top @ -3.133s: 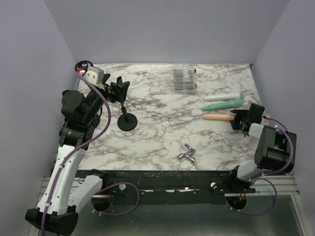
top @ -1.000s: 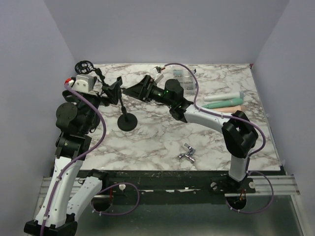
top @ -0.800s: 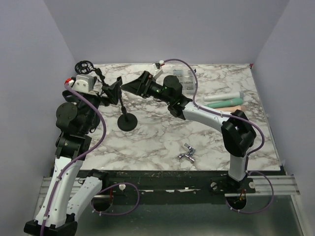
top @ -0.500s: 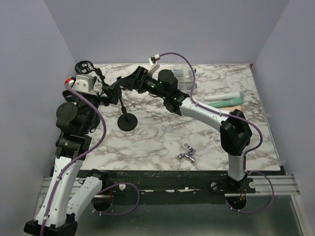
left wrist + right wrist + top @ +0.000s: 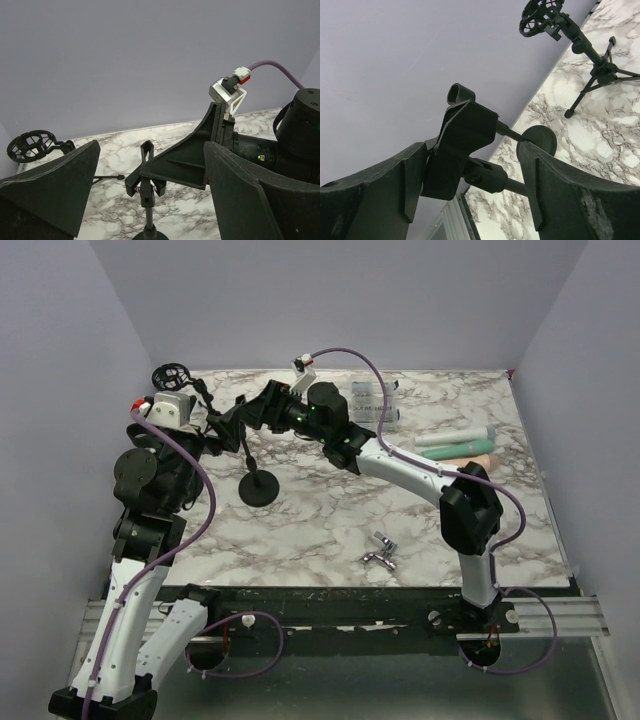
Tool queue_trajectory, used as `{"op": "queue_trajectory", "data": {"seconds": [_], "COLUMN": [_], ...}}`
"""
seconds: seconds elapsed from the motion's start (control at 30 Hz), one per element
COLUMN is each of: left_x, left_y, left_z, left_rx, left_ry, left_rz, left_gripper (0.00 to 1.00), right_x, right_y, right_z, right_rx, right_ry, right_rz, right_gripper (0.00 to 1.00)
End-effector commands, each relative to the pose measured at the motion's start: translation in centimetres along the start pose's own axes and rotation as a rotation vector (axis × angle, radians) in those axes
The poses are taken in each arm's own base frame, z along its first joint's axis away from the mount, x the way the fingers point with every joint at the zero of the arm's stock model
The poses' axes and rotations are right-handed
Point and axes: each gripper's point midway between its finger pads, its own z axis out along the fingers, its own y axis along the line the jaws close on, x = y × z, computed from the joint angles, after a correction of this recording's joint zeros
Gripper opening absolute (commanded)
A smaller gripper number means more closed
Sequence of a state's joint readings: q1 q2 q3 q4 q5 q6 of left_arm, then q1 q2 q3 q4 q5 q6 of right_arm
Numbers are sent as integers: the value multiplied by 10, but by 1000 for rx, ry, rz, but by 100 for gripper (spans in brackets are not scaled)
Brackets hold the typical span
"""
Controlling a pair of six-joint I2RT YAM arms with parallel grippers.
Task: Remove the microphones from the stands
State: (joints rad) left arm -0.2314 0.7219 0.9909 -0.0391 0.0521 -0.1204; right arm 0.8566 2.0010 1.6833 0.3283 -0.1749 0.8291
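The black stand has a round base (image 5: 259, 489) and a spring clip (image 5: 240, 423) on top. I see no microphone in the clip. My right gripper (image 5: 247, 412) is open, with its jaws on either side of the clip (image 5: 465, 135) and a gap on one side. My left gripper (image 5: 218, 424) is open just left of the clip (image 5: 146, 170), which stands beyond its fingertips (image 5: 55, 185). Three microphones lie at the right: white and teal (image 5: 455, 437), green (image 5: 452, 451) and peach (image 5: 478, 459), the last partly hidden by the right arm.
A black tripod with a round shock mount (image 5: 171, 373) stands at the back left corner and shows in the right wrist view (image 5: 540, 15). A clear box (image 5: 376, 406) lies at the back. A small metal part (image 5: 380, 553) lies near the front.
My right arm has swung from the right side across the table, and its open gripper has moved left until its jaws enclose the stand's clip. The left arm has stayed still for the last second.
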Motion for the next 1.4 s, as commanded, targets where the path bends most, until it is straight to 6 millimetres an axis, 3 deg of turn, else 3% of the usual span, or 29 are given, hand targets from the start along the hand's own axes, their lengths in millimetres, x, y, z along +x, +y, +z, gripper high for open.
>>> {"op": "queue_trajectory", "data": {"seconds": [0.0,0.4,0.73,1.1,1.37], "left_x": [-6,-4,-3,-2,0], "left_y": [3,2,2,2,1], "left_z": [-1,0,1,1,3], "left_rx": [-20,-16,-14,-13,-10], "left_ry": [-19,-14,-10,-7,-1], "left_rz": [-2,-11,-16,-18,-23], "left_gripper": [88,88,88,88,88], "right_x": [28,60,115,182,200], "right_y": [-37,-73,-125,-180,-199], "right_z": [-2,-19,-32,-61,-75], "right_rx": [130,225,330,439,490], "right_ry": [60,120,225,338,372], "right_rz": [-43,-35,-11,47,45], "right_gripper": [79,79,79,80,80]}}
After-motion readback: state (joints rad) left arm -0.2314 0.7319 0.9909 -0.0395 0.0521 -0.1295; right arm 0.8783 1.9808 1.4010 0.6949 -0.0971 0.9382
